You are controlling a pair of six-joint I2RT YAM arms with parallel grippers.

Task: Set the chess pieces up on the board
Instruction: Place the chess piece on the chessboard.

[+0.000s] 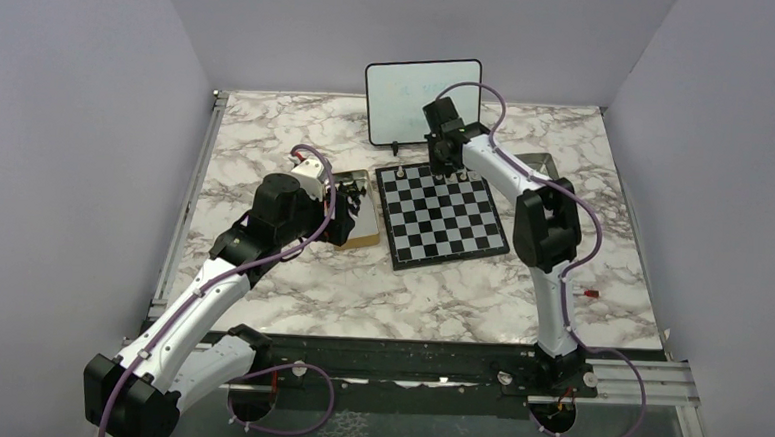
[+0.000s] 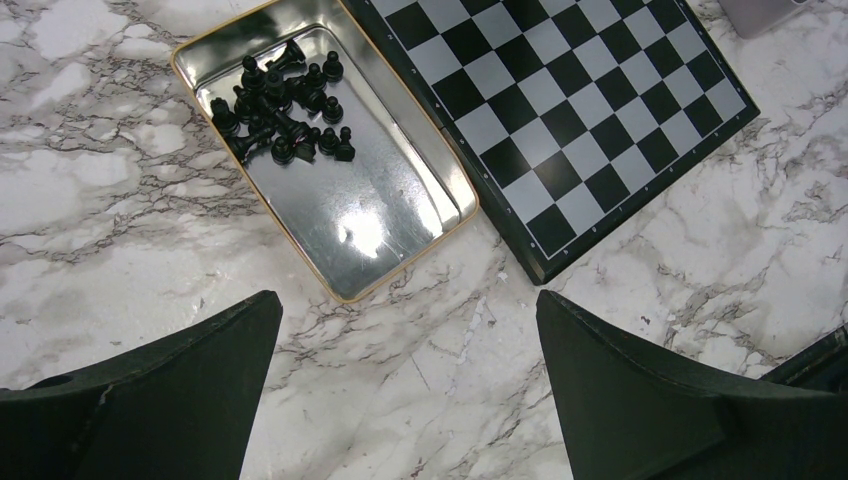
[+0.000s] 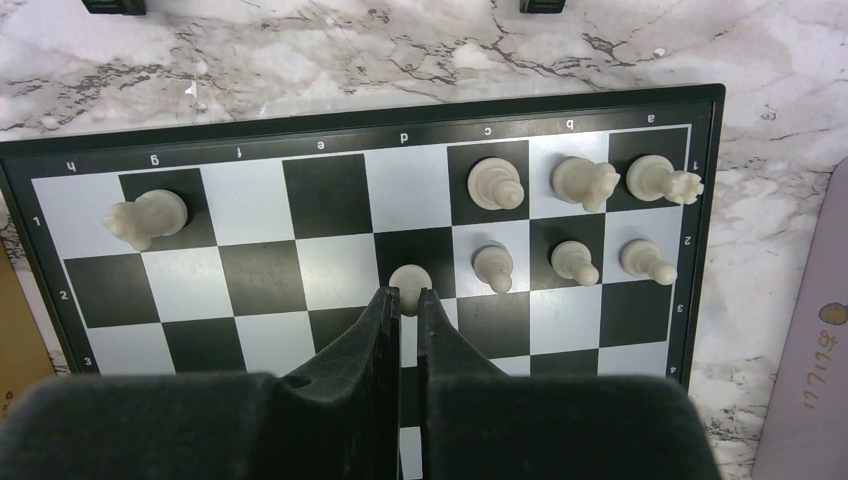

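One pale pawn, upright on the board, sits pinched in the right claw; left claw gapes empty.

The white pieces crowd the board's far right corner; its near rows lie open. A whiteboard blocks the far side, a tin the left.

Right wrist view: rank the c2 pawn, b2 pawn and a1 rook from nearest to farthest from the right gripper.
Measured from the right gripper, which is shut on the d2 pawn:
1. c2 pawn, on the next square toward image right.
2. b2 pawn, one file further toward image right.
3. a1 rook, in the upper right corner of the board.
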